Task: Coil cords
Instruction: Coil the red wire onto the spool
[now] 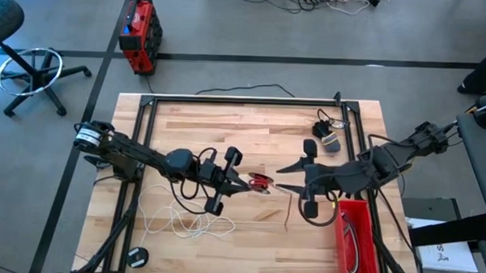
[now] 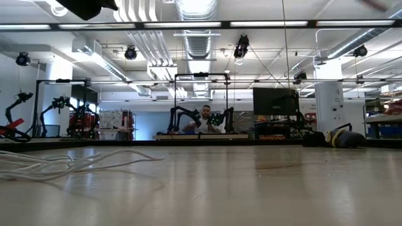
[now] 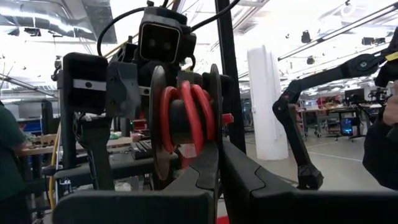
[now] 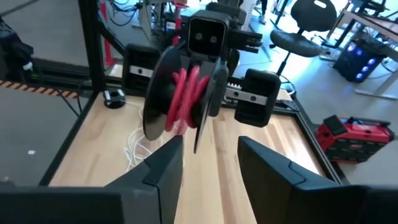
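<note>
left gripper pinching coiled thin red cord above the wooden surface | right gripper spread, facing it | loose thin white cord near left arm

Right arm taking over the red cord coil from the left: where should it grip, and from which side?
Probably the exposed edge of the red cord coil, coming straight in from the right. The left gripper clamps its near side; the right gripper faces it, open, loops standing edge-on beyond its fingertips.

A coiled cord hangs between both grippers; another cord apparently lies beneath the left arm.
</note>
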